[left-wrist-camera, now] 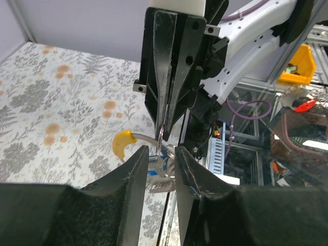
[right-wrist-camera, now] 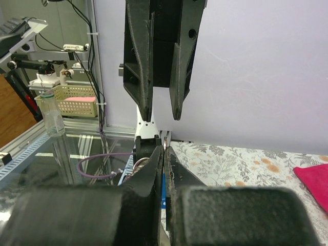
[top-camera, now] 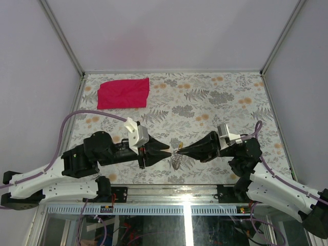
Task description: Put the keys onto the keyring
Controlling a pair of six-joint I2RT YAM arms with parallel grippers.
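Keyring (left-wrist-camera: pixel 161 135): is showing as a thin metal loop at the tips of the right gripper, over the tabletop's near edge, about midway along it.
Keys (top-camera: pixel 177 162): are bunching in a small cluster just below the spot where the two grippers are meeting. They are hanging clear of the tabletop.
Yellow-headed key (left-wrist-camera: pixel 123 144): is sticking out to one side of the loop, its shaft running toward the right gripper's tips.
Blue-headed key (left-wrist-camera: pixel 155 167): is showing low in the gap between the left gripper's fingers, partly hidden by them.
Right gripper (top-camera: pixel 179 150): is reaching in from the tabletop's right side. Its jaws are pressing closed and pinching the keyring.
Left gripper (top-camera: pixel 168 151): is facing the right gripper tip to tip. Its jaws are standing apart with a clear gap, gripping nothing.
Tabletop (top-camera: pixel 220 97): is carrying a grey leaf print with orange flowers.
Red cloth (top-camera: pixel 123 93): is lying flat near the far left corner of the tabletop, well apart from both grippers.
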